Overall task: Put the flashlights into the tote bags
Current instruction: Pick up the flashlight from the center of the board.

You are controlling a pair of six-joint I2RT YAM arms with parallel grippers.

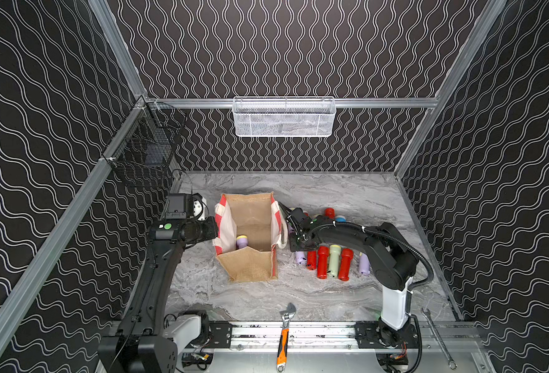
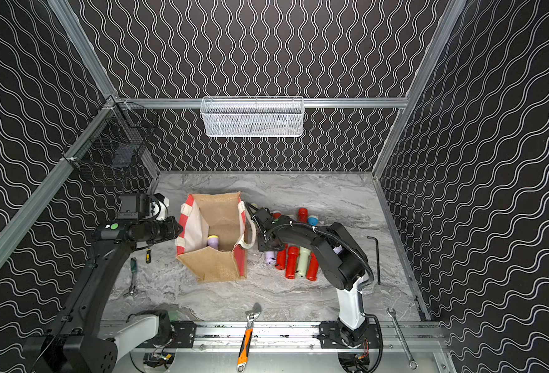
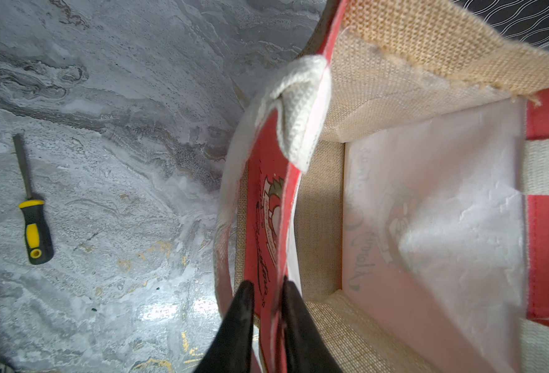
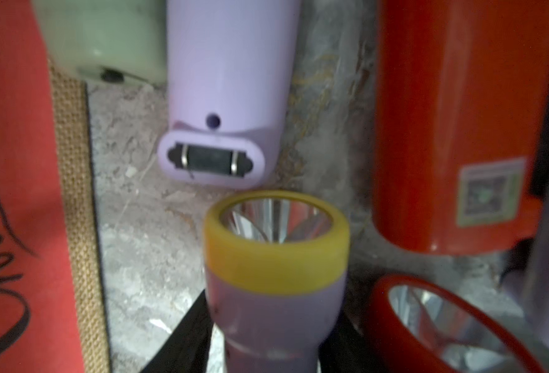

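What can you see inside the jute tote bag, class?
One lilac flashlight with a yellow rim, low against the tote bag's near wall. That wall hides its lower body and the floor beside it.

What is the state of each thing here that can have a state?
bag, upright, mouth open, one flashlight inside.
left end effector, shut on the bag's side panel.
right end effector, around a lilac flashlight, grip uncertain.
red flashlight, lying flat.
wrench, lying flat.
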